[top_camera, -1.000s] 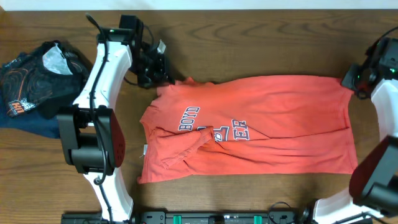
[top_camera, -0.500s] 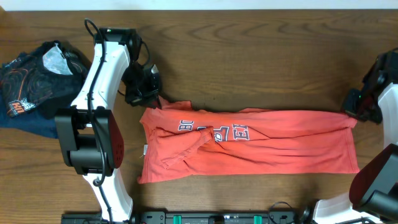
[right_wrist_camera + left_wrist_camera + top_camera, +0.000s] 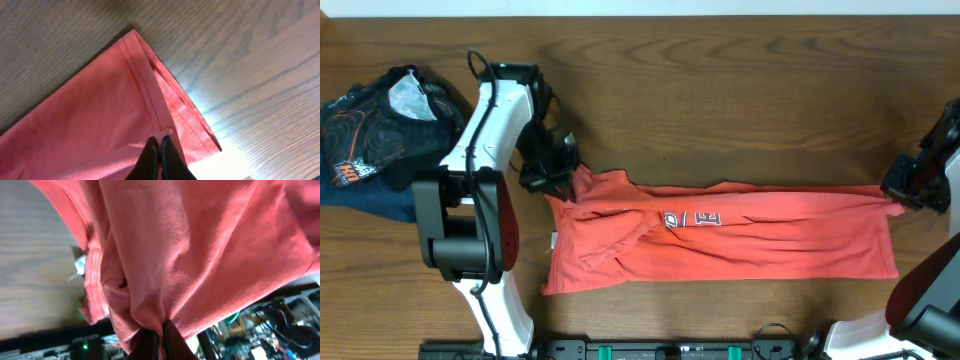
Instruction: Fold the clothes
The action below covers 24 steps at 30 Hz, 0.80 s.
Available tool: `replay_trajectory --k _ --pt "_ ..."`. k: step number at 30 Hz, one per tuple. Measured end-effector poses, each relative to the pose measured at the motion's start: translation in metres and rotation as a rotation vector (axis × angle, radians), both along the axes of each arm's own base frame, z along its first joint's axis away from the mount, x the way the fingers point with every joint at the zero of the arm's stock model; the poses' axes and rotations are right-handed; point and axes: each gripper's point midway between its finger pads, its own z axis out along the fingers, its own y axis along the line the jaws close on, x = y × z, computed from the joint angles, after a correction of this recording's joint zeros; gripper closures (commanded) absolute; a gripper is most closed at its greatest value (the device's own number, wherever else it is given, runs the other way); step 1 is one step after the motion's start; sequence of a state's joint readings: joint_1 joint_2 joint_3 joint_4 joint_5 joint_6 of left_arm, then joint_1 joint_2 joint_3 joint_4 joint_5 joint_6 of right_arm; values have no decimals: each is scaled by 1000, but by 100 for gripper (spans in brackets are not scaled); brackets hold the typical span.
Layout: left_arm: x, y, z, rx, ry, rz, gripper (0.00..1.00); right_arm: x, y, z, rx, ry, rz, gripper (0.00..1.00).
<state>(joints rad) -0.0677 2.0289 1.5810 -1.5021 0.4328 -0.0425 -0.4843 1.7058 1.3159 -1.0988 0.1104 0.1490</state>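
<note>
Wood-grain tabletop, coral T-shirt stretched across its middle, left gripper clamped on the shirt's upper left edge, right gripper clamped on its upper right corner, dark printed garment far left

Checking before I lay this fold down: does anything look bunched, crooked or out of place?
Yes. The T-shirt is bunched in diagonal creases at its left end, just below the left gripper; its right half has long level creases. A dark garment sits crumpled at the table's left edge, apart from it.
</note>
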Motion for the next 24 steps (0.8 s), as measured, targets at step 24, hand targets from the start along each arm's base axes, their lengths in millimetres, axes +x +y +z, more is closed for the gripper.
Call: replay_trajectory --k 24 --pt "-61 -8 -21 -34 34 -36 94 -47 4 -19 4 165 -96 99"
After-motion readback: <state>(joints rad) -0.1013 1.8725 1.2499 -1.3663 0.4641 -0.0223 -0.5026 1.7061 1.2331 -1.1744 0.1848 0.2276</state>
